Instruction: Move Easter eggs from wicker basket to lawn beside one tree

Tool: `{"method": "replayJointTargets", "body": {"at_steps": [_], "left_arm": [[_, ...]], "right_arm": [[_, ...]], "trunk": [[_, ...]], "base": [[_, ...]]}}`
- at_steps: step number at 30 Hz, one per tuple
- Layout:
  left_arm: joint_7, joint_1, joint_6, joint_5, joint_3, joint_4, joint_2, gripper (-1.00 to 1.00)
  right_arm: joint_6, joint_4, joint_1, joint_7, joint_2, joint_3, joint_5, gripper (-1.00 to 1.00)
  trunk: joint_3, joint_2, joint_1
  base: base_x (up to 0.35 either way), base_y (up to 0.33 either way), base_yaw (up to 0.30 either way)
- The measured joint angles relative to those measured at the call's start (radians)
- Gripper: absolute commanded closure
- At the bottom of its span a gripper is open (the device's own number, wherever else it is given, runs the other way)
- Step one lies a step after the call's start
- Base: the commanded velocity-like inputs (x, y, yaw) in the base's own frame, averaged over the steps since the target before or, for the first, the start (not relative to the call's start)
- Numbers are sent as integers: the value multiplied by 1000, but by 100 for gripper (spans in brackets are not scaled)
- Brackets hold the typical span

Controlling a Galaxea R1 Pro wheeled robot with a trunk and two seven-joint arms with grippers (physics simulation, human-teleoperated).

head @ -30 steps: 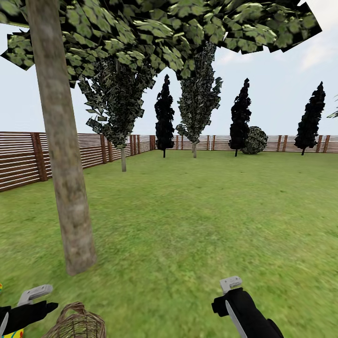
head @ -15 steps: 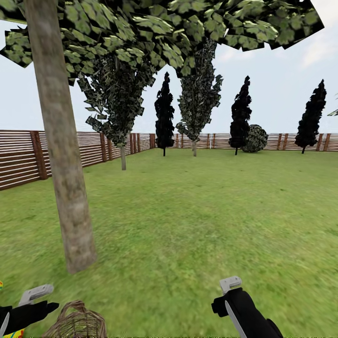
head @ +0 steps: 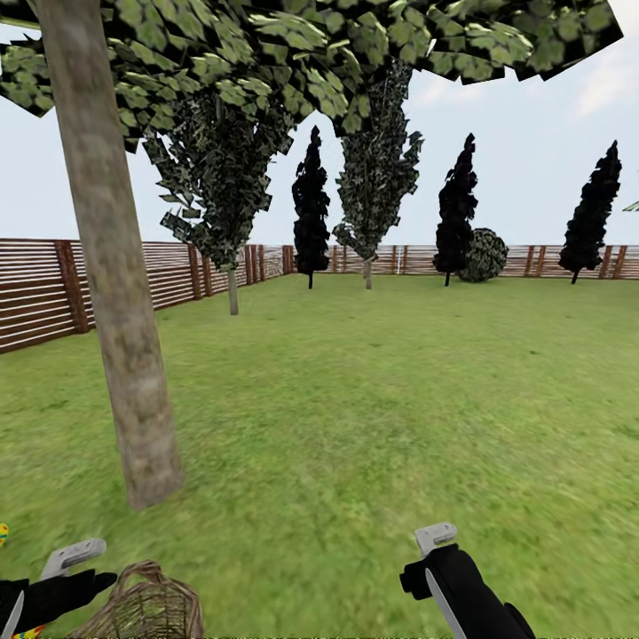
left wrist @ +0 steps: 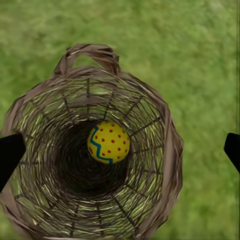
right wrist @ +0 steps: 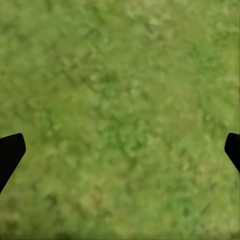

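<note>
The brown wicker basket (left wrist: pixel 150 120) stands on the lawn (head: pixel 373 417). One yellow Easter egg (left wrist: pixel 108 142) with red dots and a blue zigzag lies at its bottom. My left gripper (left wrist: pixel 120 152) hangs open straight above the basket's mouth, its dark fingertips (left wrist: pixel 10 155) wide apart. In the head view the basket (head: pixel 146 608) sits at the bottom left, a little in front of the tree (head: pixel 124 355) with its pale bare trunk. A yellow sliver of another egg (head: pixel 3 532) shows at the left edge. My right gripper (right wrist: pixel 120 150) is open over bare grass.
A brown slatted fence (head: pixel 53 293) rings the garden at left and far back. Dark cone-shaped trees (head: pixel 311 213), leafy trees (head: pixel 226 195) and a round bush (head: pixel 484 256) stand along the far fence. Wide grass stretches ahead and to the right.
The whole head view has shifted slightly upward in the picture, so the camera has moved. The basket has shifted slightly up in the picture relative to both arms, and the left gripper slightly right.
</note>
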Motion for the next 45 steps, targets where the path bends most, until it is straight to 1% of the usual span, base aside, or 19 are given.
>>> {"method": "replayJointTargets", "body": {"at_steps": [7, 17, 22, 23, 25, 26, 27, 28, 30, 35, 45], "left_arm": [[1, 0, 0, 0, 0, 0, -7, -100], [1, 0, 0, 0, 0, 0, -7, -100], [1, 0, 0, 0, 0, 0, -6, -100], [1, 0, 0, 0, 0, 0, -6, -100], [1, 0, 0, 0, 0, 0, -5, -100], [1, 0, 0, 0, 0, 0, -5, -100], [2, 0, 0, 0, 0, 0, -5, -100], [2, 0, 0, 0, 0, 2, -5, -100], [3, 0, -1, 0, 0, 11, -5, -100], [4, 0, -2, 0, 0, 17, -5, -100], [4, 0, -2, 0, 0, 18, -6, -100]], "right_arm": [[0, 0, 0, 1, -1, 0, 0, -100], [0, 0, 0, 1, -3, -1, -1, -100], [-2, -1, 0, 2, -9, -5, -4, -100], [-2, -1, 0, 2, -11, -10, -4, -100], [-3, -1, 0, 4, -16, -47, -4, -100], [-2, -2, 0, 5, -18, -75, -3, -100], [-2, -3, 0, 5, -18, -84, -3, -100], [-2, -5, 0, 6, -23, -106, 0, -100], [-2, -6, 0, 7, -33, -125, -3, -100], [-1, -8, 0, 8, -41, -134, -7, -100], [-1, -11, 0, 7, -39, -134, -7, -100]], "trunk": [[-11, 0, 0], [-28, 0, 0], [-36, 0, 0], [-38, 0, 0], [-41, 0, 0], [-42, 0, 0], [-44, 0, 0], [-46, 0, 0], [-49, 0, 0], [-57, 0, 0], [-60, 0, 0]], "base": [[0, 0, 0], [0, 0, 0], [0, 0, 0], [0, 0, 0], [0, 0, 0], [0, 0, 0], [0, 0, 0], [0, 0, 0], [0, 0, 0], [0, 0, 0], [0, 0, 0]]}}
